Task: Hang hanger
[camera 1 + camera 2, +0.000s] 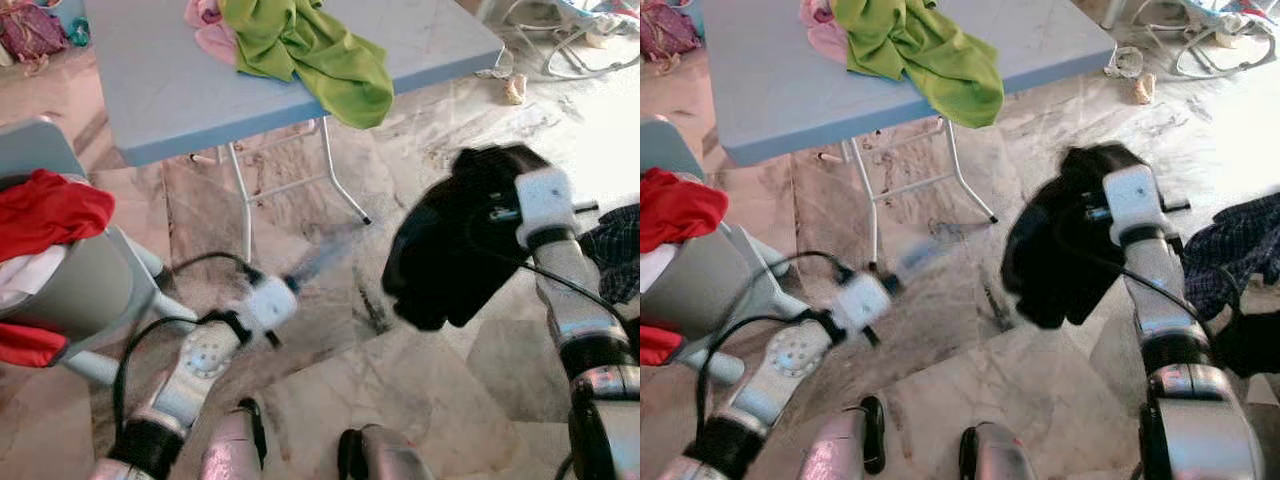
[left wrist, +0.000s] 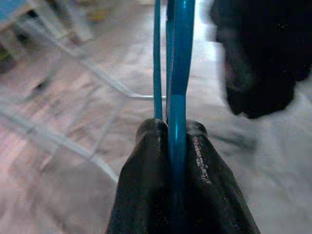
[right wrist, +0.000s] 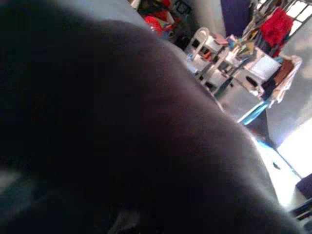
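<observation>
The left gripper (image 2: 173, 134) is closed tight on a blue hanger (image 2: 178, 58), whose thin bars run straight out from between the two black fingers (image 2: 146, 165). In the head views that arm reaches forward high over the marble floor (image 1: 420, 380), and the hanger shows as a pale blue blur (image 1: 325, 258) just past the white wrist, pointing toward the legs of the folding table (image 1: 170, 90).

The right arm is raised to the right of the hanger, and a black garment (image 1: 455, 250) hangs bunched over its end, covering the right gripper; whether its fingers are open or closed cannot be told. From the left wrist the same dark cloth (image 2: 265, 53) appears beyond the hanger and to one side, apart from it.

On the table lie a green cloth (image 1: 310, 45), one corner drooping over the front edge, and a pink cloth (image 1: 205, 30) beside it. At the robot's left stands a grey bin (image 1: 75, 290) with a red cloth (image 1: 50, 210) draped on its rim. A dark checked cloth (image 1: 1235, 250) lies on the floor at the far right.
</observation>
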{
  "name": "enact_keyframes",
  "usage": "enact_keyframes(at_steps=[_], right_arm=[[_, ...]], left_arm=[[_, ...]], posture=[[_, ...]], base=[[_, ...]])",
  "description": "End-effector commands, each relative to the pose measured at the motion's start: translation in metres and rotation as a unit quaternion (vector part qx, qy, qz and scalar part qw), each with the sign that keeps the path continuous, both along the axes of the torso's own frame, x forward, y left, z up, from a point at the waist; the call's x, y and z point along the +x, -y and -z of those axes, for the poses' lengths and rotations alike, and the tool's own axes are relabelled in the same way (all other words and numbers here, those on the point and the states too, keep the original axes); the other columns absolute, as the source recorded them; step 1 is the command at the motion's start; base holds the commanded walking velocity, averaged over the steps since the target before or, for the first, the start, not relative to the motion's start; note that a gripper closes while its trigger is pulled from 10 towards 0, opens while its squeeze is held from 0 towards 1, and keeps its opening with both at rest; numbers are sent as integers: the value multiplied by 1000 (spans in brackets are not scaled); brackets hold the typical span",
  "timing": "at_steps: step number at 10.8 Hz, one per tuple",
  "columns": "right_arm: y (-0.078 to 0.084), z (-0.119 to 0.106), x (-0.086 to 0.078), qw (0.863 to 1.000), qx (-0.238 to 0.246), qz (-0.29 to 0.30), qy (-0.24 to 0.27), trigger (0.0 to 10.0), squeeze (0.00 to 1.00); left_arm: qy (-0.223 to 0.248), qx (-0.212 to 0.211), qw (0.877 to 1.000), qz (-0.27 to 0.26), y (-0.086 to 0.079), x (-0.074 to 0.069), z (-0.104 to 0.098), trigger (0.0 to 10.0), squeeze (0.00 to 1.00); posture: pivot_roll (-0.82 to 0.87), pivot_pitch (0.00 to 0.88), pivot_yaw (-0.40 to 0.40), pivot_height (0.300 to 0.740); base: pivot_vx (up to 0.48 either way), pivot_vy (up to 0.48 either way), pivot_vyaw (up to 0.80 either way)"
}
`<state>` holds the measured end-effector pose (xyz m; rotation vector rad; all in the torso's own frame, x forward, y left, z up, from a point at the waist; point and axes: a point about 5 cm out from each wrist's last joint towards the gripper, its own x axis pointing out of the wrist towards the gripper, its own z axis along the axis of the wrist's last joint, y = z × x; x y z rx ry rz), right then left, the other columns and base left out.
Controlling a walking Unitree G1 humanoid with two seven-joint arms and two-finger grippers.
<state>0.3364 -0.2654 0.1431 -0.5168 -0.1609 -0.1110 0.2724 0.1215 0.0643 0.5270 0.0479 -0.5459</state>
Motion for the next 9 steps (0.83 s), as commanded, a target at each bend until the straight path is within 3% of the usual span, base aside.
enact_keyframes(at_steps=[1,2,3,4,5,7,8,9], right_arm=[[-7,6,-10,1000,16,-23,4,0,0],[-18,16,-22,998,42,-39,2,0,0],[-24,20,-26,998,49,-43,1,0,0],[-34,25,-31,993,111,-40,10,0,0],[-44,23,-37,981,187,-47,19,0,0],[-74,20,-49,970,219,-103,19,0,0],[-79,17,-47,967,227,-110,25,0,0],[-83,6,-42,966,227,-117,36,941,0]], left_arm=[[2,-48,997,-68,-10,-6,-2,118,0],[35,-84,988,-126,-18,-10,-7,3569,0],[42,-96,982,-159,-22,-12,-8,7843,0],[65,-133,966,-213,-26,-17,-12,10000,0],[77,-184,947,-253,-30,-23,-17,10000,0],[90,-187,946,-251,-36,-24,-25,10000,0],[94,-194,944,-249,-37,-22,-28,10000,0],[112,-211,938,-251,-35,-18,-38,10000,0]], posture=[[17,202,-26,740],[16,203,-24,740],[16,204,-21,740],[16,204,-16,740],[22,203,-17,740],[34,196,-27,740],[37,192,-28,740],[33,186,-26,740]], base=[[0,0,0],[0,0,0],[0,0,0],[0,0,0],[0,0,0],[0,0,0],[0,0,0],[379,0,0]])
